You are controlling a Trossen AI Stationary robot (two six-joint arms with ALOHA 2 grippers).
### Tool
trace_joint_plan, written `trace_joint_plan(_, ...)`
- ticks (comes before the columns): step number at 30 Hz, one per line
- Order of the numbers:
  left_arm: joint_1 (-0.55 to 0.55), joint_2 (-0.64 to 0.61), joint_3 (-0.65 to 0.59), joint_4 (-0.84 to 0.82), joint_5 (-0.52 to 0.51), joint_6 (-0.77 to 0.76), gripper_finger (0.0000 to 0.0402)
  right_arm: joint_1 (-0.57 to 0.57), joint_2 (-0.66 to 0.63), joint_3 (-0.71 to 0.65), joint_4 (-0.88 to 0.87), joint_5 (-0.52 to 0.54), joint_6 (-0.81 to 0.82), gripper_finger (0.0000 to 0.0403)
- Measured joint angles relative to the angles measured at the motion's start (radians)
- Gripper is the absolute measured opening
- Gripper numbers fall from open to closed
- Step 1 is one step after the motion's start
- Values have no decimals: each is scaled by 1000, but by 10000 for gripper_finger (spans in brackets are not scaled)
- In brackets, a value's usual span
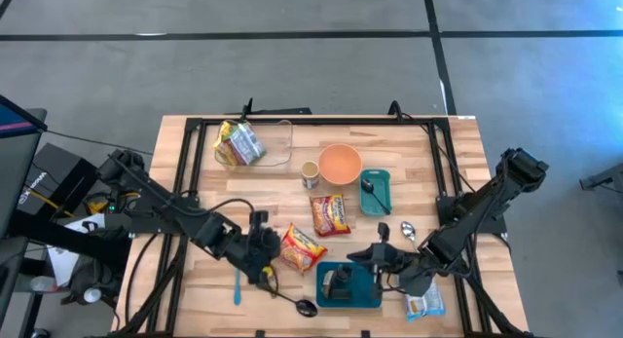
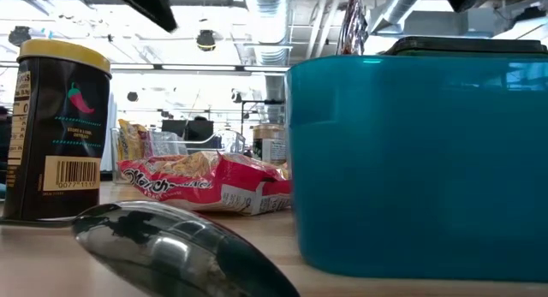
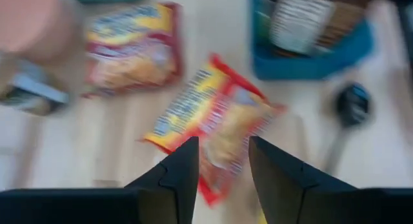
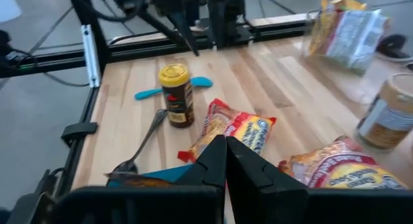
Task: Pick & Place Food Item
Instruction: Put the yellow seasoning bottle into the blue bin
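Note:
A red and yellow noodle packet (image 1: 303, 248) lies flat on the wooden table near its front middle. It also shows in the left wrist view (image 3: 213, 121), the right wrist view (image 4: 237, 128) and the low view (image 2: 205, 184). My left gripper (image 1: 267, 248) is open just left of it, and the packet's near end shows between the fingers (image 3: 222, 143); no touch shows. My right gripper (image 1: 383, 253) is shut and empty (image 4: 224, 143), above the right end of a teal container (image 1: 348, 285) that holds a dark brown package (image 3: 310, 17).
A second noodle packet (image 1: 329, 214), an orange bowl (image 1: 340, 163), a teal plate with a spoon (image 1: 376, 192), a small jar (image 1: 310, 174) and a clear box with a bag (image 1: 255, 143) lie farther back. A spice jar (image 4: 177, 95), blue spatula (image 1: 237, 284), black spoon (image 1: 298, 304) and white packet (image 1: 425, 302) sit near the front.

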Motion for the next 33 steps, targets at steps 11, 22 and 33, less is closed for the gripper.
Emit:
trace_joint_plan(11,-108,-59,0,0,94,-125,101,-11,0,0,8,-97,0,1)
trace_joint_plan(22,-185,-8,0,37,3,-125,69,-13,0,0,8,-134,0,1)
trace_joint_plan(33,-181,-8,0,17,4,-48,55,-13,0,0,8,-134,0,1)
